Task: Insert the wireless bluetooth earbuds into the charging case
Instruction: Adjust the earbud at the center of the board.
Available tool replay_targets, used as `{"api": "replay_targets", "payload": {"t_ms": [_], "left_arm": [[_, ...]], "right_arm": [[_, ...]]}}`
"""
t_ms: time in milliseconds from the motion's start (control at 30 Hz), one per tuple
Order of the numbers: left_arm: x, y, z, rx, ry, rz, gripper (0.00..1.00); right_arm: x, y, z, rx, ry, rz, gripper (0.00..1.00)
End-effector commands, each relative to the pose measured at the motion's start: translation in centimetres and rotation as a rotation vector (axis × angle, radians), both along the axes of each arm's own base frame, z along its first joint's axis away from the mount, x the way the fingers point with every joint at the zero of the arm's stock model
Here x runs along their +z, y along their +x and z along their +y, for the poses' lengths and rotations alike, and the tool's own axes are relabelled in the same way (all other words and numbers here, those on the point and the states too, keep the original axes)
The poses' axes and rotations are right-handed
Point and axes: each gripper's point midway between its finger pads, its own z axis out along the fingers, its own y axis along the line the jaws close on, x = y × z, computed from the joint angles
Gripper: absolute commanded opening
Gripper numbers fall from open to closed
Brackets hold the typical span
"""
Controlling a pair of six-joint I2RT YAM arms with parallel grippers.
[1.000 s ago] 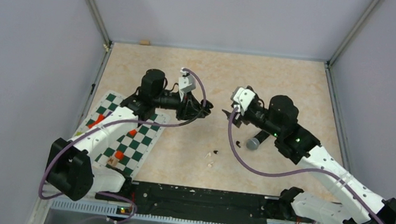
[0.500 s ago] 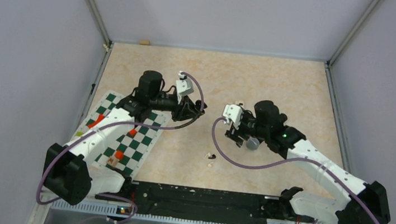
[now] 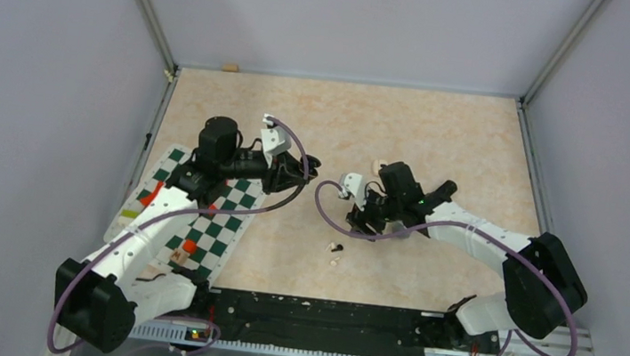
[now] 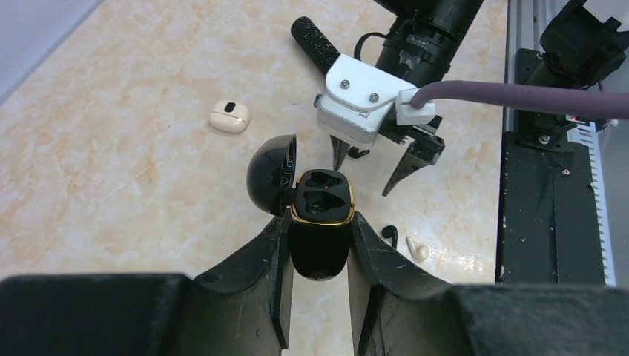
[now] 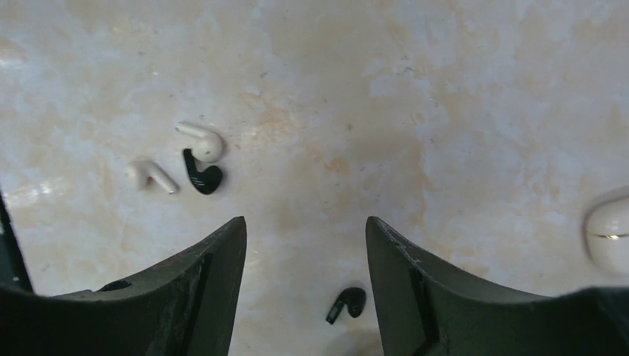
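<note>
Earbuds (image 5: 204, 178), all four, lie loose on the desk (image 5: 445, 89), none seated yet: left pincer (image 4: 319, 230) clamps the open black charging case (image 4: 320, 259), both sockets empty, while right pincer (image 5: 304, 226) hangs open over one black earbud (image 5: 346, 304).

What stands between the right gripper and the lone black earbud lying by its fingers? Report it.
Nothing visible. The black earbud lies alone on the table, in the gap between the open fingers of the right gripper. The other three earbuds sit off to one side, clear of the path.
</note>
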Motion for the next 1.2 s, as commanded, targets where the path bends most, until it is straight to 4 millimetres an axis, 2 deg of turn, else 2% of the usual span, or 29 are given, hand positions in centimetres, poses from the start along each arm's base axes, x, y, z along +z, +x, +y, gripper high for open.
{"api": "replay_targets", "payload": {"t_ms": [0,200,333,467,567,700,800,1033,1167], "left_arm": [[1.5,-0.4,-0.3,-0.032,-0.043,-0.046,0.00],[1.3,-0.4,-0.6,-0.050,-0.052,-0.035,0.00],[1.3,-0.4,-0.6,-0.054,-0.057,-0.031,0.00],[1.1,-0.6,-0.6,-0.054,-0.057,-0.027,0.00],[1.0,-0.7,-0.5,-0.052,-0.056,-0.025,0.00],[0.9,-0.7,-0.6,-0.055,-0.056,-0.020,0.00],[0.9,-0.7,-0.6,-0.054,-0.056,-0.018,0.00],[1.2,-0.4,-0.7,-0.055,-0.066,-0.035,0.00],[1.3,-0.5,-0.7,-0.053,-0.067,-0.037,0.00]], "right_arm": [[1.9,4.0,-1.0,-0.066,-0.053,-0.202,0.60],[1.2,5.5,-3.7,-0.161,-0.173,-0.238,0.59],[0.7,6.4,-5.6,-0.225,-0.230,-0.165,0.57],[0.1,6.1,-6.3,-0.240,-0.248,-0.080,0.55],[-0.1,6.1,-6.4,-0.242,-0.248,-0.083,0.55],[0.1,7.7,-7.2,-0.313,-0.269,-0.161,0.53],[-0.3,8.1,-7.9,-0.327,-0.305,-0.183,0.52],[-2.1,6.6,-7.5,-0.256,-0.364,-0.169,0.52],[-1.4,5.9,-6.2,-0.209,-0.339,-0.188,0.52]]}}
